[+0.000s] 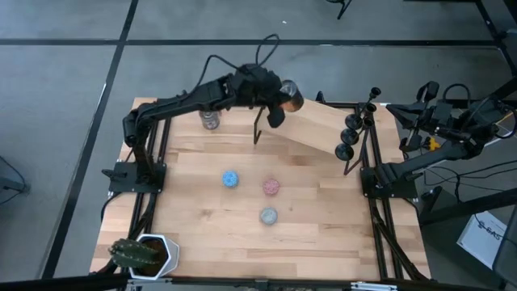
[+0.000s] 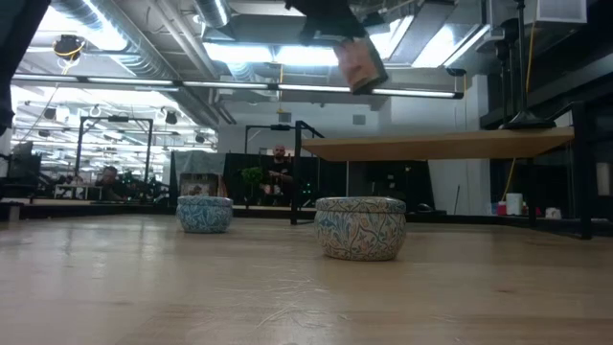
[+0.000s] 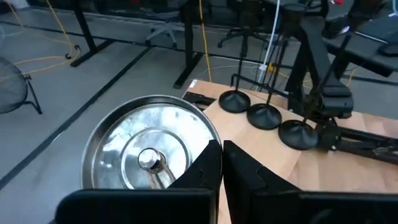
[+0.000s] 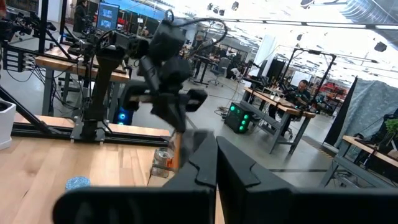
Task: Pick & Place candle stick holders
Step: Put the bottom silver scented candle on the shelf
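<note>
Three black candle stick holders [image 1: 350, 133] stand on their round bases [image 3: 263, 116] in a row on the right end of a slanted wooden board [image 1: 311, 125]. My left gripper [image 1: 279, 103] is high over the table's far middle, shut on a shiny metal can [image 1: 291, 94]. The can's open end [image 3: 149, 158] faces the left wrist camera. My right gripper [image 4: 216, 167] waits shut beyond the table's right edge and holds nothing. My left gripper holds the can by its rim [image 3: 210, 142], at the side next to the fingers. One finger [image 3: 205, 171] overlaps the can's inside and the other lies outside; the finger hides the pinched spot itself. The can [image 2: 360, 63] hangs tilted, lifted well clear of the table.
A second metal can [image 1: 210, 120] stands at the far left of the table. Blue [image 1: 231, 179], pink [image 1: 271, 187] and grey [image 1: 268, 216] round tins sit mid-table. A potted plant [image 1: 145, 255] is at the near left corner.
</note>
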### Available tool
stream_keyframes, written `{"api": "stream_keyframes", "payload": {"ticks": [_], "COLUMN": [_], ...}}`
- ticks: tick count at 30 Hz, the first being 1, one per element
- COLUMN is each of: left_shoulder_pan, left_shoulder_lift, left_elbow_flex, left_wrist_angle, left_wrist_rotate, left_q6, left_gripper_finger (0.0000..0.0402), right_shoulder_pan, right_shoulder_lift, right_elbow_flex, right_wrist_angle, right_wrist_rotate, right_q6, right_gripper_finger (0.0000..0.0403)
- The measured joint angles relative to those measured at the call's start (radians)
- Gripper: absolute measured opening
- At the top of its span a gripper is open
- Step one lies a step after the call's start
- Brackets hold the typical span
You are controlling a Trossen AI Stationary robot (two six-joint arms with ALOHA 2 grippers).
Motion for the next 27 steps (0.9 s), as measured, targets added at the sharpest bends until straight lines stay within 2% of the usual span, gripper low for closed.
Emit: {"api": "stream_keyframes", "payload": {"ticks": [6,10,21,27], "left_shoulder_pan": [0.028,0.038,0.039,0.055], "left_shoulder_lift": [0.038,0.071,0.186,0.198], "left_elbow_flex": [0.081,0.091,0.09,0.09], "left_wrist_angle": [-0.078,-0.113,-0.078,-0.067], "left_wrist_rotate": [-0.008,-0.021,-0.033,-0.047], "left_q6": [-0.003,-0.021,0.002,0.006], "left_gripper_finger": [0.0002,0.0002,0.0002,0.0002], "right_shoulder_pan": [0.0,0.0,0.0,0.0], "right_shoulder_lift": [0.0,0.0,0.0,0.0], "right_elbow_flex": [0.0,0.0,0.0,0.0], "right_wrist_angle": [0.001,0.001,0.0,0.0], "right_wrist_rotate": [0.0,0.0,0.001,0.0], "right_q6": [0.0,0.0,0.0,0.0], "right_gripper_finger": [0.0005,0.0005,0.0005,0.0005]}}
